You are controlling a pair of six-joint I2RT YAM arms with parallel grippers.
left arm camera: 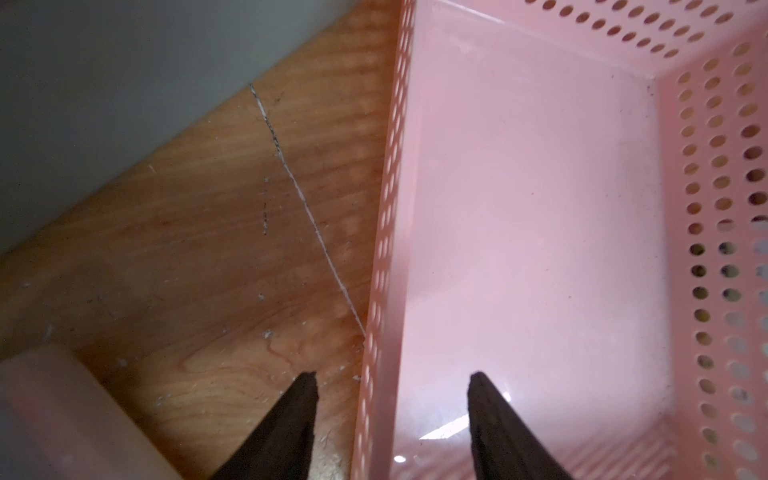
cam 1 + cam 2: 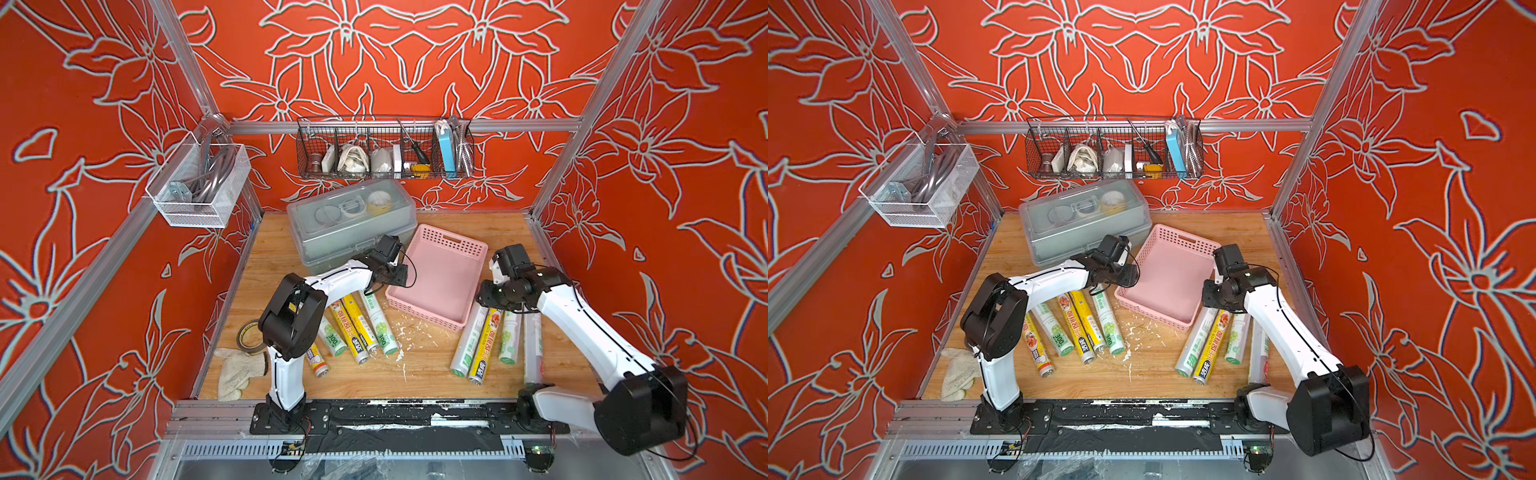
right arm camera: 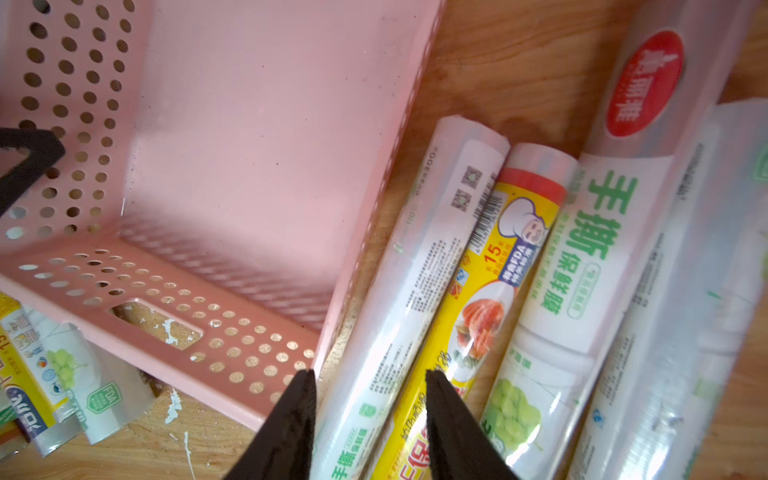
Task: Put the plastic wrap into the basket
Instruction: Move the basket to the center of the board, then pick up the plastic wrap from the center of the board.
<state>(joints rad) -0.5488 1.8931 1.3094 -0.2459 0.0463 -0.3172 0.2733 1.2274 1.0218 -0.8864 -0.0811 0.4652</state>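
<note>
The pink basket (image 2: pixel 444 274) (image 2: pixel 1167 282) sits empty mid-table, turned at an angle. Several plastic wrap rolls (image 2: pixel 353 328) lie to its left under my left arm. Several more plastic wrap rolls (image 2: pixel 486 345) lie at its right near corner. My left gripper (image 1: pixel 392 380) (image 2: pixel 398 279) is open. It straddles the basket's left wall (image 1: pixel 386 249), one finger outside and one inside, with a gap on both sides. My right gripper (image 3: pixel 370 374) (image 2: pixel 492 293) is open over a white-green roll (image 3: pixel 415 270) beside the basket's wall, next to a yellow roll (image 3: pixel 490 291).
A lidded translucent grey box (image 2: pixel 349 224) stands at the basket's back left, close to my left wrist. A brown tape ring (image 2: pixel 249 334) and a white glove (image 2: pixel 239 372) lie at the front left. A black wire basket (image 2: pixel 384 149) and a white mesh basket (image 2: pixel 199 187) hang on the frame.
</note>
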